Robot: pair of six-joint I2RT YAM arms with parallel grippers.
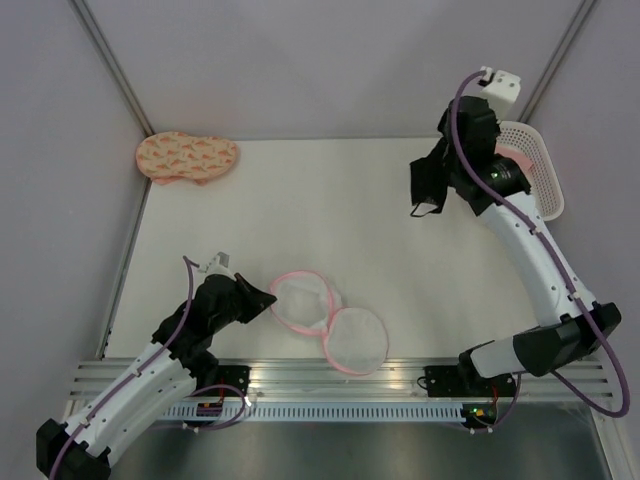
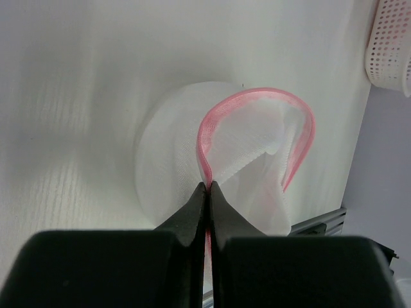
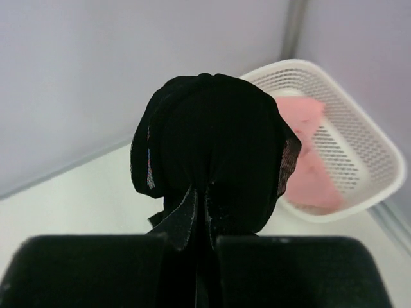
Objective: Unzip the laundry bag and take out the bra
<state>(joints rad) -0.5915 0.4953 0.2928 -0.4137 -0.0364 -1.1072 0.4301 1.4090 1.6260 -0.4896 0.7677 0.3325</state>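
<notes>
1. At the near edge of the table [image 1: 300, 200], the left wrist view shows us the left gripper [image 2: 209, 187] pressed together on the pink rim of the laundry bag [image 2: 257, 147], which lies unzipped.
2. Far right, the right gripper [image 3: 202, 192] pinches the bra [image 3: 212, 147] above the table, beside the white basket [image 3: 359, 128] holding a pink garment [image 3: 308, 167].
3. From above, we see a peach padded piece [image 1: 187, 157] far left, well apart.

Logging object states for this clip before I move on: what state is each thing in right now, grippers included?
laundry bag: unzipped, spread open on the table
bra: out of the bag, held up in the air
left gripper: shut on the laundry bag's pink rim
right gripper: shut on the bra
basket: upright, pink garment inside
peach padded piece: lying flat, far left corner
</notes>
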